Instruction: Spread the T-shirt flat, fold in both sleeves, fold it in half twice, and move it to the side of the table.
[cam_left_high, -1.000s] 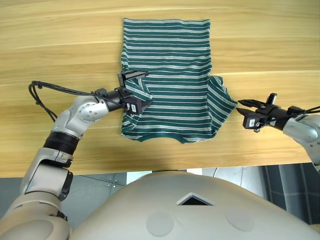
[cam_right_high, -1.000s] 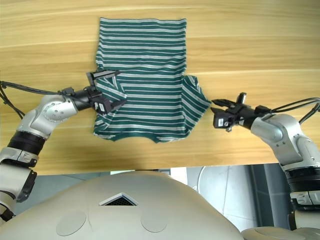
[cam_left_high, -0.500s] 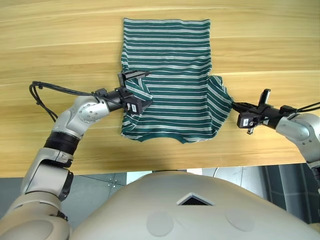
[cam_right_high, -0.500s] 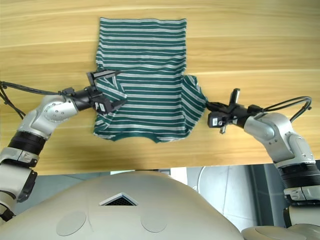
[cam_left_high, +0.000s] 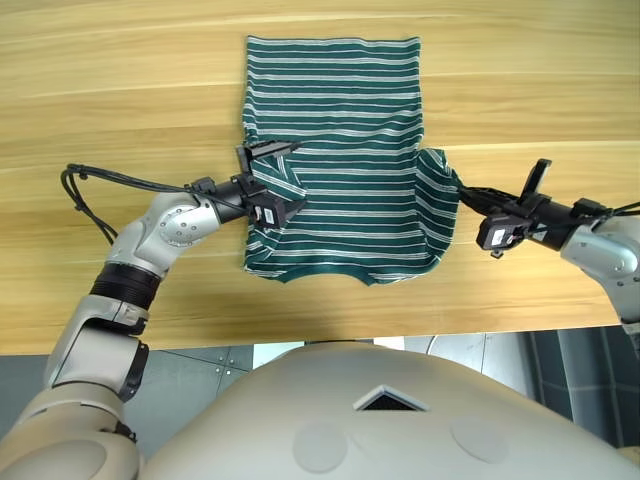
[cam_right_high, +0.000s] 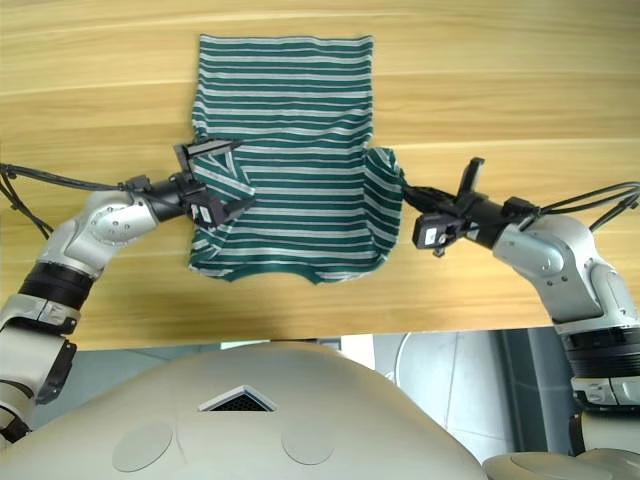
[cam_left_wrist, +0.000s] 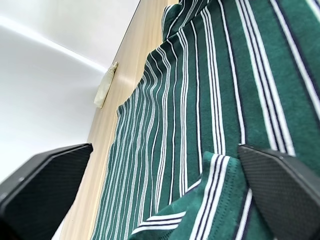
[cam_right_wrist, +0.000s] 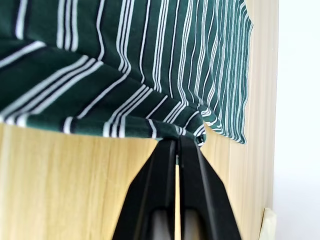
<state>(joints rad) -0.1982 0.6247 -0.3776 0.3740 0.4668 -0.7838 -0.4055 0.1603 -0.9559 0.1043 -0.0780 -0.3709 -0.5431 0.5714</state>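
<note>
on the wooden table (cam_left_high: 120, 80), left fingers (cam_left_wrist: 280, 185) open over the t-shirt (cam_left_high: 340, 100), right fingers (cam_right_wrist: 150, 200) pinch its sleeve (cam_left_high: 438, 205)

T-shirt (cam_left_high: 340, 150): dark green with thin white stripes, apparently edged navy. Table (cam_left_high: 120, 90) around the T-shirt: light wood grain. Left gripper (cam_left_high: 290, 178) and right gripper (cam_left_high: 462, 186), at its sleeves: black.
</note>
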